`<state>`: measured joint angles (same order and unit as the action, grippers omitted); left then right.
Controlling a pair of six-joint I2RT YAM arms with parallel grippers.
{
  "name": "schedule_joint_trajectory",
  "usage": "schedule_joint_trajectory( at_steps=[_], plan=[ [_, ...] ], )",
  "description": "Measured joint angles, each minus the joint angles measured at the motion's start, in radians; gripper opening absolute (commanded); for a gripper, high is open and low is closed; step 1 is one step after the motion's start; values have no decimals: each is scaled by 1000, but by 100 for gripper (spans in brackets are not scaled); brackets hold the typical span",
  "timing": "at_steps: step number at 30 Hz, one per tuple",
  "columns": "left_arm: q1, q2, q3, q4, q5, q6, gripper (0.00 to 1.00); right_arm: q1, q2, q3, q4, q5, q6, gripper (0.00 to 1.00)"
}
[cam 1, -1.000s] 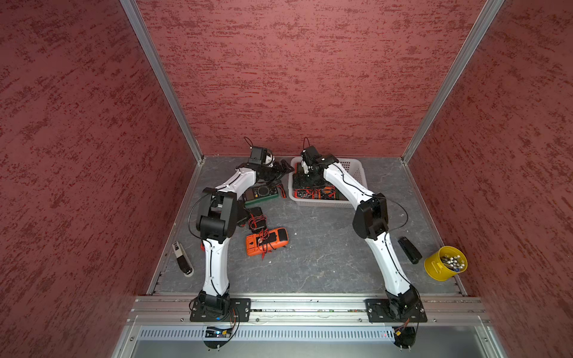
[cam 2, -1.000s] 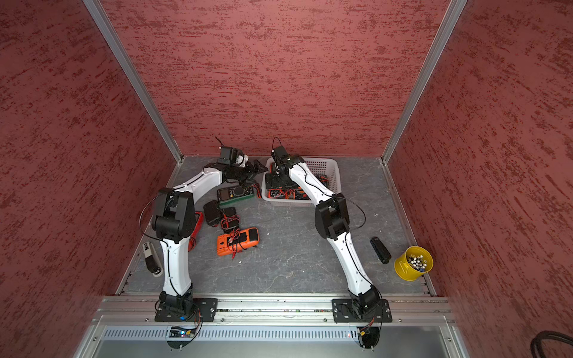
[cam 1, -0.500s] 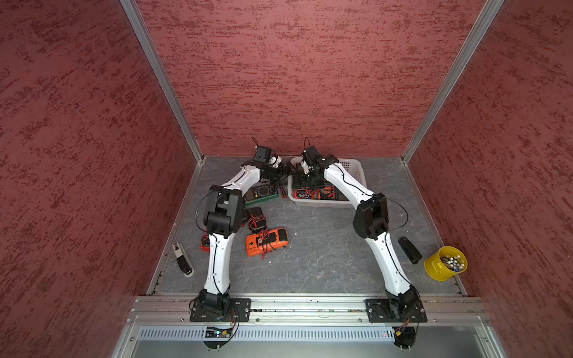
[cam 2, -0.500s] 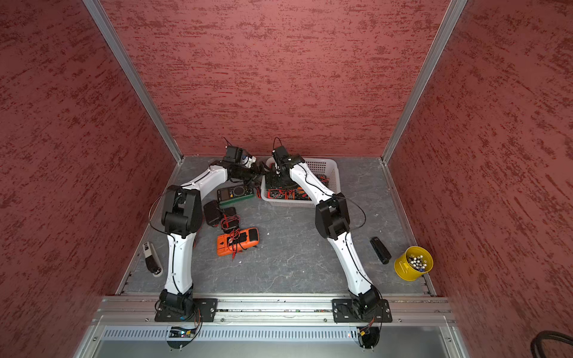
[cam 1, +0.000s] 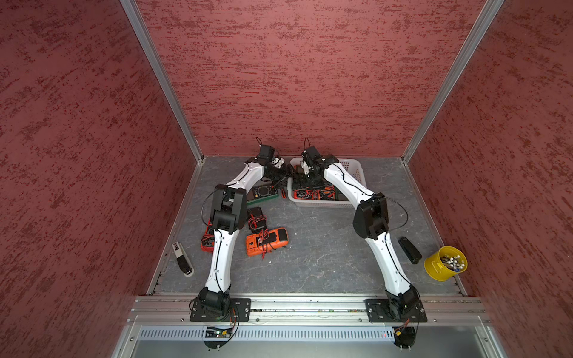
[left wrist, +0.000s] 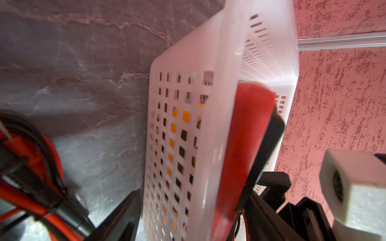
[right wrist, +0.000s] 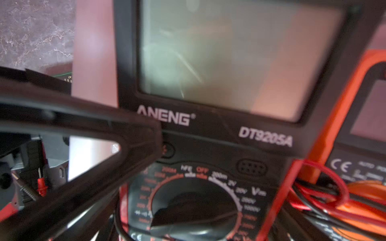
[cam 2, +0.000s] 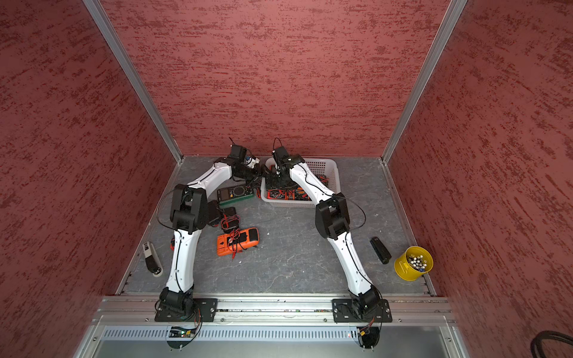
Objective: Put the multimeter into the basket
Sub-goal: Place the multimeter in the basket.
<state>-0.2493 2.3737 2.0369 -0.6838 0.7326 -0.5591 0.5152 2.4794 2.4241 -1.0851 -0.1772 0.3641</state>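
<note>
The white basket (cam 1: pixel 356 164) stands at the back of the table with several multimeters (cam 1: pixel 313 194) in it. A black multimeter with a red edge (left wrist: pixel 248 135) leans inside against the basket's left wall (left wrist: pixel 177 87). My left gripper (left wrist: pixel 194 200) straddles that wall: one finger (left wrist: pixel 121 217) is outside it, the other presses on the multimeter's face (right wrist: pixel 219 135). In both top views my right gripper (cam 1: pixel 305 183) hangs open just above the basket's contents, with nothing between its fingers. A green multimeter (cam 1: pixel 263 192), a black one (cam 1: pixel 255 217) and an orange one (cam 1: pixel 267 242) lie on the table.
Red and black test leads (left wrist: pixel 31 167) lie on the table just left of the basket. A red multimeter (cam 1: pixel 207 243) shows under my left arm. A yellow cup (cam 1: pixel 445 263) and a black bar (cam 1: pixel 410 250) are at the right, and a white-and-black device (cam 1: pixel 183 258) is at the left edge.
My left gripper has moved slightly right and down from beside the basket's left wall onto it, and its jaws have narrowed around the wall and the multimeter. The right arm has stayed put.
</note>
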Motion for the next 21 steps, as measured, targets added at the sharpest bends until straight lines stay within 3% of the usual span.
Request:
schedule_joint_trajectory(
  at_steps=[4, 21],
  plan=[
    [0, 4, 3, -27, -11, 11, 59, -1, 0, 0, 4, -10, 23, 99],
    [4, 42, 32, -90, -34, 18, 59, -12, -97, 2, 37, -19, 77, 99]
  ],
)
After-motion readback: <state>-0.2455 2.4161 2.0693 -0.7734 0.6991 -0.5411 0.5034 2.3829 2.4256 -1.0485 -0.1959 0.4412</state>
